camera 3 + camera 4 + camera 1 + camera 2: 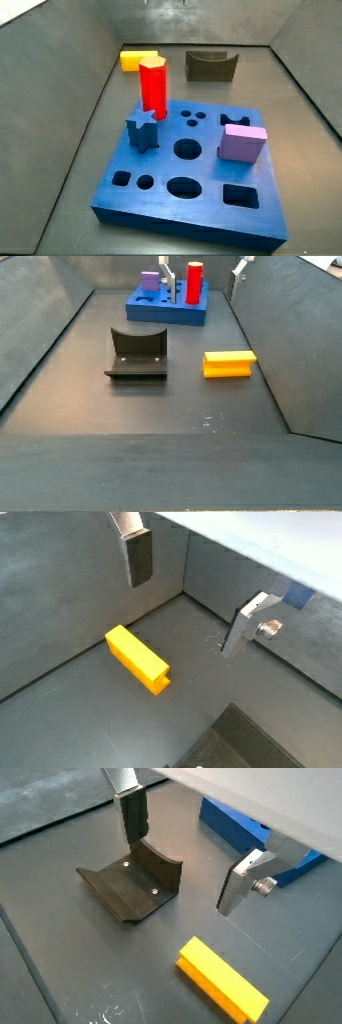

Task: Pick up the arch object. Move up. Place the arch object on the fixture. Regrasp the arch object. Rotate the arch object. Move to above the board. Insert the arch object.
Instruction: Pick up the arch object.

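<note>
There is 1 arch object [229,363], lying on the floor beside 1 fixture [136,353]. Past the fixture sits 1 board [198,165]. On the board stand 3 pieces: 1 red pillar [154,88], 1 lilac rectangular block [242,142] and 1 blue star block [142,131]. Its open holes number about 8, though small ones are hard to count. 1 pincer [187,850] with 2 fingers hangs above the floor.

The tool [181,856] hangs high above the floor, fingers [134,813] spread wide apart, holding nothing.
</note>
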Tool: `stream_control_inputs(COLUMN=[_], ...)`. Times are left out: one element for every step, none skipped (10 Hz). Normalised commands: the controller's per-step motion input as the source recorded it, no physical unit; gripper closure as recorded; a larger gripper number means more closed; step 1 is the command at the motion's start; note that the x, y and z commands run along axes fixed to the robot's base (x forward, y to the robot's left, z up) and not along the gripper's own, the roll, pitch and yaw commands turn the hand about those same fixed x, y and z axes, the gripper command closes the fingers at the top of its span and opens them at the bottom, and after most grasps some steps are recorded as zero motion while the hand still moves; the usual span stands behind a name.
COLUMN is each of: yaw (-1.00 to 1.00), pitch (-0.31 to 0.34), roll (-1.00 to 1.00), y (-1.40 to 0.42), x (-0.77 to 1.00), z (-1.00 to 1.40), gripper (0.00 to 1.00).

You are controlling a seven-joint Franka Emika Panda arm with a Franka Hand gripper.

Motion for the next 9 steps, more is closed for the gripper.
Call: stream_control_inputs(yaw=[0.00, -0.75, -1.00, -1.00, -1.00, -1.00, -1.00, -1.00, -1.00], pitch=[0.000, -0.094, -0.090, -0.051, -0.041, -0.026, -0.020, -0.029, -0.079], roll=[0.00, -0.17, -0.05, -0.01, 0.00, 0.00, 0.00, 0.00, 0.00], y=[-0.05, 0.08, 0.00, 0.00, 0.00, 0.00, 0.00, 0.00, 0.00], x=[0.00, 0.24, 0.00, 0.00, 0.00, -0.05, -0.06, -0.04, -0.02], z=[0.00, -0.13, -0.31, -0.37, -0.46, -0.54, -0.55, -0.53, -0.36], gripper=[0.00, 0.00, 0.00, 0.00, 0.00, 0.00, 0.00, 0.00, 0.00])
